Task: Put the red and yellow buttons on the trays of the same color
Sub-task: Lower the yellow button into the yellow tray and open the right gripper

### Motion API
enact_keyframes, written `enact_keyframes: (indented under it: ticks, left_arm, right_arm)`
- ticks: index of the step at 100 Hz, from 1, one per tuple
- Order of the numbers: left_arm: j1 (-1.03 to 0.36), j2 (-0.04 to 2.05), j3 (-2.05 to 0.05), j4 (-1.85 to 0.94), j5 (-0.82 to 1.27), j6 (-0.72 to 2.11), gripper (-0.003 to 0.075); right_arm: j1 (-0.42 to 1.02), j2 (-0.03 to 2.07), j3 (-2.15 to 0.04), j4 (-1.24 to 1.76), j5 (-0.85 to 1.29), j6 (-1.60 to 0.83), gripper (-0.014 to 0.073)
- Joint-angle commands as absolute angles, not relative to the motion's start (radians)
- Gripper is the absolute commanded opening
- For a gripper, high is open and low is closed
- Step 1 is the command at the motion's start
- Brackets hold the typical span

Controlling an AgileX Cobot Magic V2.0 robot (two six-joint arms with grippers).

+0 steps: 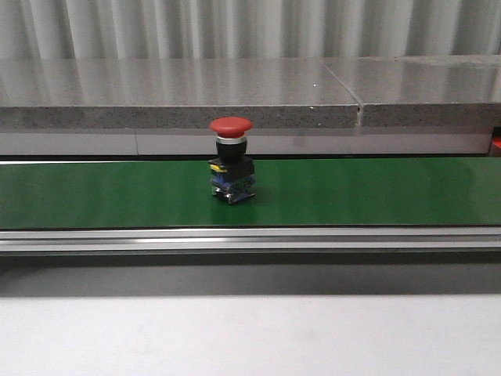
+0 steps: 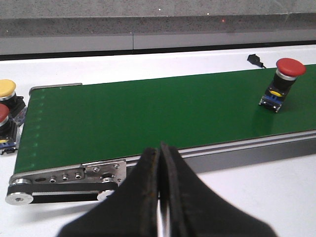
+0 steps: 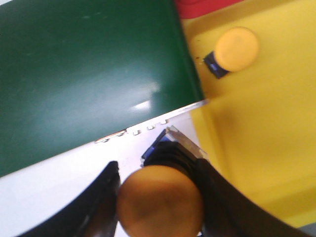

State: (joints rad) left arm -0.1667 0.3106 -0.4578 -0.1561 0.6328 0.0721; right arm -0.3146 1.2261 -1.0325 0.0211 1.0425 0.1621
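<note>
The green belt [image 1: 117, 192] serves as the landmark, running straight across the front view. A red button [image 1: 231, 159] stands upright on it near the middle, its red cap on top and its dark body touching the belt surface. Behind the belt runs a grey stone ledge [image 1: 180, 94].

From the left wrist view, the belt's left end with its metal roller bracket [image 2: 64, 177] lies just beyond the left gripper [image 2: 160, 187]. That gripper's fingers are pressed together with only a thin slit between them, grasping nothing. Off the left end of the belt, on the white table [image 2: 276, 197], sit two more buttons close together: a yellow-capped button [image 2: 7, 89] and a second red-capped button [image 2: 4, 123] just beside it. The red button on the belt shows far toward the other end of the belt in this view, leaning slightly. A small black part [image 2: 255, 59] lies on the table just beyond the belt's far edge.

In the right wrist view, the right gripper [image 3: 159, 197] is clenched around a yellow button [image 3: 160, 200], one finger on each side of its cap, just off the belt's right end. Beside that end lies the yellow tray [image 3: 266, 138], with another yellow button [image 3: 237, 49] resting inside it. A sliver of red tray [image 3: 202, 7] shows past the yellow one.
</note>
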Motion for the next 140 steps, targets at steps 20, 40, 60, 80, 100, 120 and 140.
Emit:
enact_keyframes:
  ticks: [20,40,60,80,100,120,140]
  left_arm:
    - [-0.176,0.320,-0.485,-0.173,0.564,0.072,-0.0020]
    - [-0.176,0.320,-0.485,-0.173,0.564,0.072,-0.0020]
    - [-0.176,0.320,-0.485,-0.173,0.564,0.072,-0.0020]
    - [-0.176,0.320,-0.485,-0.173,0.564,0.072,-0.0020]
    - [-0.176,0.320,-0.485,-0.173,0.564,0.072,-0.0020]
    - [-0.176,0.320,-0.485,-0.173,0.564,0.072,-0.0020]
    - [-0.176,0.320,-0.485,-0.173,0.564,0.072,-0.0020]
  right_arm:
    - [-0.487,1.194,-0.958,0.013,0.896,0.233,0.0149]
    - [-0.559,1.207,-0.895,0.016,0.791,0.249,0.0149]
    - [-0.605,1.286,-0.856,0.034,0.709,0.249,0.0149]
    - [-0.609,1.378,-0.856,0.064,0.626,0.249,0.0149]
    - [-0.609,1.452,-0.856,0.094,0.611,0.248,0.0149]
    - [-0.609,1.478,-0.856,0.094,0.612,0.247,0.0180]
    - [-0.609,1.478,-0.856,0.094,0.612,0.239,0.0486]
